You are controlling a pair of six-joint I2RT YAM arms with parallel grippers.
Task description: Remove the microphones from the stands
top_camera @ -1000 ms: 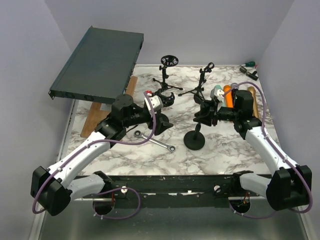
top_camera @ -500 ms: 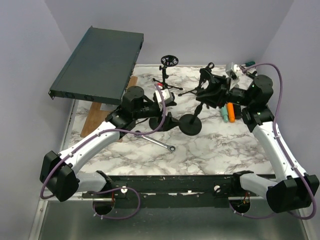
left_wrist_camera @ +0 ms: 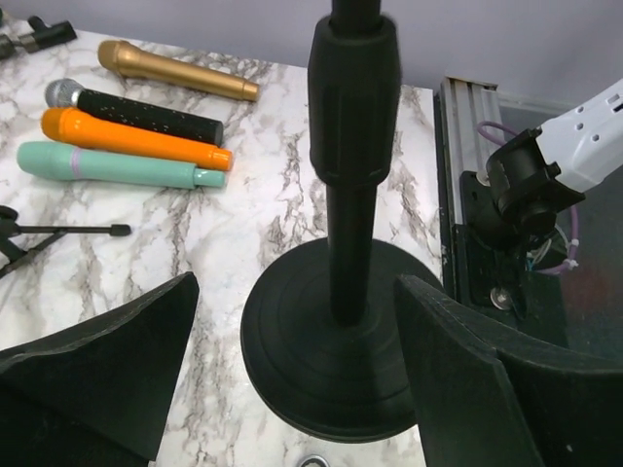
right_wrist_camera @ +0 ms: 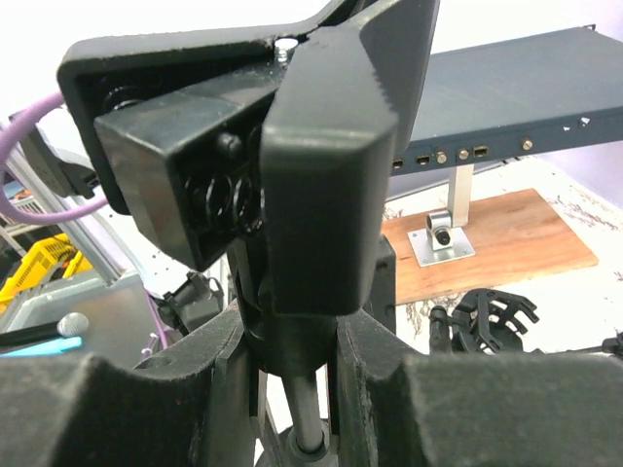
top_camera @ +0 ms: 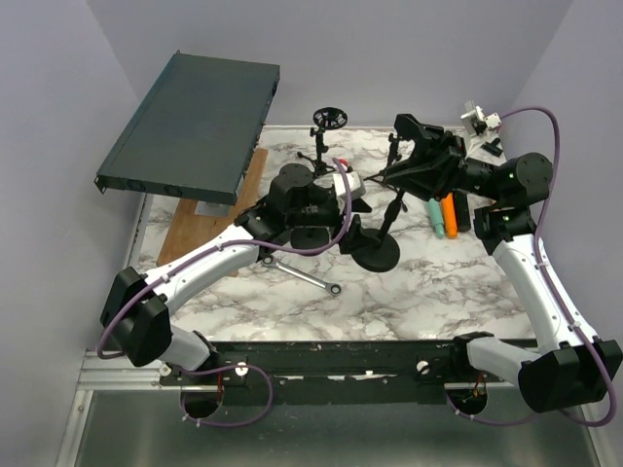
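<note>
Left gripper [left_wrist_camera: 295, 292], jaws apart astride the pole [left_wrist_camera: 348, 243], should close low to steady it while the right gripper [right_wrist_camera: 287, 360], clamped on the clip [right_wrist_camera: 321, 175], works upward.

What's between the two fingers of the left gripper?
The microphone stand's upright pole, rising from its round base; the left wrist view shows gaps either side.

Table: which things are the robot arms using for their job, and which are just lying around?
For the job: round-base stand, top clamp, left gripper, right gripper.

Lying about: teal microphone, orange microphone, black microphone, gold microphone, wrench, tripod stand, rack box, wooden board.
</note>
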